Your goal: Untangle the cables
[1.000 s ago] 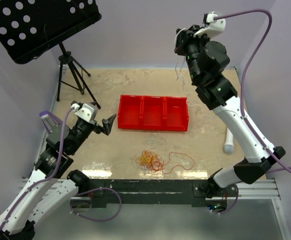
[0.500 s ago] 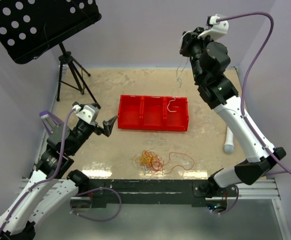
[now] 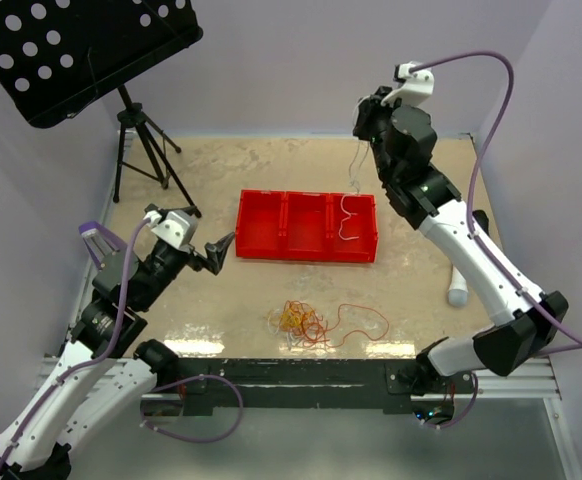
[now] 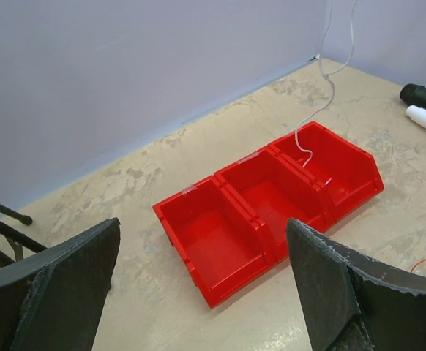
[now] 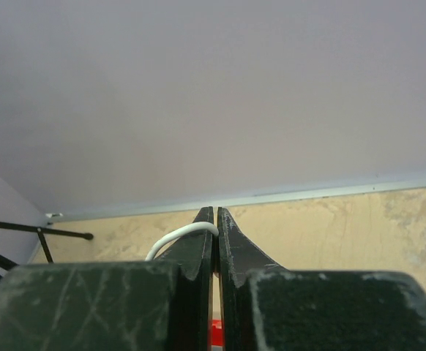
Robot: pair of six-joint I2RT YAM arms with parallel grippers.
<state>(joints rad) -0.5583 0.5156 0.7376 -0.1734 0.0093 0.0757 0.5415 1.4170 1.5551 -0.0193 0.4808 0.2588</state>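
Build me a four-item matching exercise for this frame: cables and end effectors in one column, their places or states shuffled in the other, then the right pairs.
Column one
1 white cable
2 orange and red tangle
3 left end effector
4 right end effector

Column two
A open, holding nothing
B heaped on the table
C shut on the white cable
D hanging into the end compartment of the red tray

Pairs: 1-D, 2-B, 3-A, 4-C

Parts you can't see well

The white cable [image 4: 296, 137] runs off the top of the left wrist view. In the right wrist view it slips behind the right gripper [image 5: 214, 212], and the red bin [image 5: 214, 333] is only a sliver. The tangled pile [image 3: 301, 322] is too thin to sort.
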